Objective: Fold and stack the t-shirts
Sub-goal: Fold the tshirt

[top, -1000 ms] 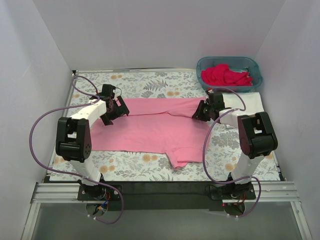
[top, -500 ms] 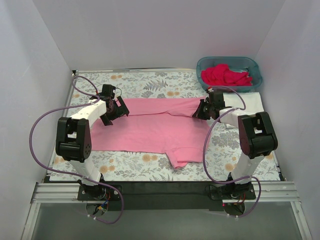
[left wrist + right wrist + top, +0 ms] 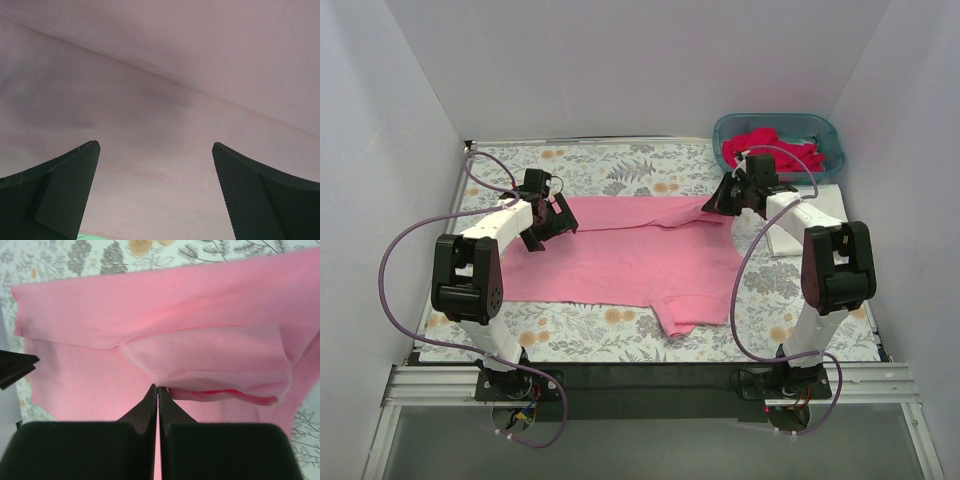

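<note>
So the spread shirt [image 3: 630,255] lay across the middle of the counter [image 3: 600,170]. The basket [image 3: 830,140] sat in the far right corner with bunched shirts [image 3: 770,150] in it, and a folded shirt [image 3: 786,243] just in front. The left fingers [image 3: 60,185] were over the spread shirt's far left end, the right fingers [image 3: 145,415] at its far right corner.

Pink t-shirt [image 3: 630,260]; floral cloth [image 3: 610,175]; teal basket [image 3: 775,116]; deep-red shirts [image 3: 770,140], probably.

Spread across the table [image 3: 620,170] centre: light pink t-shirt [image 3: 630,255], one sleeve toward 6 o'clock. At its 10 o'clock corner, left claw [image 3: 552,222]; at 2 o'clock, right claw [image 3: 720,197], hem raised to it. At 1 o'clock, teal basket [image 3: 832,135] of deep pink-red t-shirts [image 3: 770,150]; at 3 o'clock, white t-shirt [image 3: 825,198].
</note>
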{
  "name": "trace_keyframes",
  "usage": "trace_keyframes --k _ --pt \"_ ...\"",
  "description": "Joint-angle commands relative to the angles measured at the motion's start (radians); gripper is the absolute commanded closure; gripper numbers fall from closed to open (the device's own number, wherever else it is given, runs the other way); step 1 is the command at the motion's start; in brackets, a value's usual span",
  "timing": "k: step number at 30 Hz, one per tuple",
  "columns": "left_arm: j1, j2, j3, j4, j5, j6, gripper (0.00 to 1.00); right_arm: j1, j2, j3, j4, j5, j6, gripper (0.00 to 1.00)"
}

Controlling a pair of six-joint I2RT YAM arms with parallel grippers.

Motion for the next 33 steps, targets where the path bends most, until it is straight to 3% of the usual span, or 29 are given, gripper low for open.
trace_keyframes --k 1,7,10,14,17,24,29,33 --pt "-0.006 -0.021 0.033 -0.018 -0.007 0.013 0.12 -0.006 0.036 0.09 -0.066 -0.103 0.04 0.99" --pt "-0.006 -0.032 0.036 -0.026 -0.011 0.016 0.12 -0.009 0.056 0.157 -0.072 -0.156 0.074 0.99" --pt "-0.006 -0.022 0.036 -0.023 -0.008 0.016 0.12 -0.018 0.091 0.18 -0.072 -0.14 0.065 0.89" --pt "-0.006 -0.016 0.031 -0.017 0.002 0.013 0.12 -0.019 0.126 0.212 -0.072 -0.08 0.014 0.69" --pt "-0.006 -0.018 0.03 -0.015 0.003 0.015 0.12 -0.015 0.128 0.208 -0.072 -0.056 -0.035 0.63" --pt "-0.006 -0.012 0.013 -0.007 0.018 0.012 0.12 0.062 0.065 0.102 -0.072 -0.022 -0.165 0.62" --pt "-0.006 -0.012 0.011 -0.003 0.025 0.01 0.12 0.079 0.022 -0.025 -0.017 0.053 -0.156 0.61" --pt "-0.006 -0.018 0.005 -0.003 0.026 0.013 0.12 0.079 0.013 -0.064 0.026 0.088 -0.15 0.52"
